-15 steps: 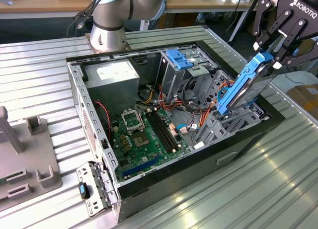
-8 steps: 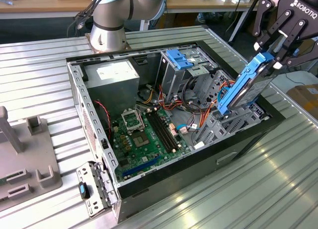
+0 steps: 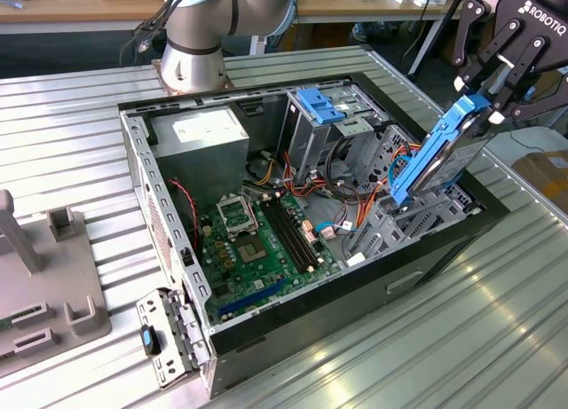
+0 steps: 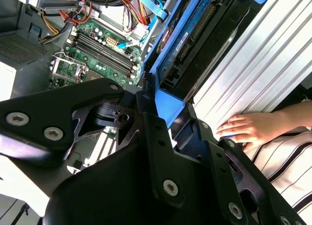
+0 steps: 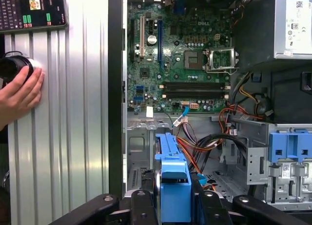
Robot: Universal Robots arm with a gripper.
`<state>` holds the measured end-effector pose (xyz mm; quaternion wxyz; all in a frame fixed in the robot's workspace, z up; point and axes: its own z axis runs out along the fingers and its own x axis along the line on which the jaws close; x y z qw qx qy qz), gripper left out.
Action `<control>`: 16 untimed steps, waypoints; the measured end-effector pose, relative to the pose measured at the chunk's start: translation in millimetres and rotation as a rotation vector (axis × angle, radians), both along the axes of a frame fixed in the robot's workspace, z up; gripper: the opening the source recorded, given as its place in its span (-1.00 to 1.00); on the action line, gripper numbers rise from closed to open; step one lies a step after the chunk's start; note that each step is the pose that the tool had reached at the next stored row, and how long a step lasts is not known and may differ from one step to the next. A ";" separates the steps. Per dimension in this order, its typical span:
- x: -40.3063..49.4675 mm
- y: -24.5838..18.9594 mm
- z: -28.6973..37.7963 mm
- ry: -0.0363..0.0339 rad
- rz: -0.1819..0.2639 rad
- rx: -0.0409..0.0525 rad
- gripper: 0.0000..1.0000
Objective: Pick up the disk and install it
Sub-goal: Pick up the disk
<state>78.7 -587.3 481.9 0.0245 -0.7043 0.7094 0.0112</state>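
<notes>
Exterior view shows the end effector [image 3: 484, 106] clamped on the upper end of the disk [image 3: 437, 161]. The disk hangs tilted over the open computer case [image 3: 164, 205], its lower end down at the grey drive cage [image 3: 390, 227] on the exterior view's right; whether it touches the cage I cannot tell. The case lies on the ribbed metal bench [image 3: 479, 338], its motherboard [image 3: 257, 240] exposed. In the first wrist view a person's hand [image 5: 19, 95] rests on the bench beside the case.
</notes>
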 end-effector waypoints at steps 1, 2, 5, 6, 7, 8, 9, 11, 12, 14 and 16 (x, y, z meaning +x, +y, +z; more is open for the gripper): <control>0.0 0.0 -0.3 0.0000 0.000 0.0000 -0.26; 0.0 0.0 -0.6 0.0000 0.000 -0.0002 -0.26; 0.0 0.0 -1.1 0.0000 0.000 -0.0002 -0.26; 0.0 0.0 -1.1 0.0000 0.000 -0.0003 -0.26; -0.1 0.0 -1.9 -0.0016 0.000 -0.0002 -0.26; -0.2 0.0 -2.1 -0.0031 0.001 -0.0003 -0.26; -1.0 0.0 -3.1 -0.0046 0.001 -0.0001 -0.26; -1.1 0.0 -8.2 -0.0063 0.001 -0.0001 -0.26; -1.3 0.0 -9.3 -0.0068 0.001 0.0000 -0.26; -1.8 0.0 -10.4 -0.0088 0.002 0.0004 -0.26; -2.2 0.0 -12.6 -0.0126 0.003 0.0004 -0.26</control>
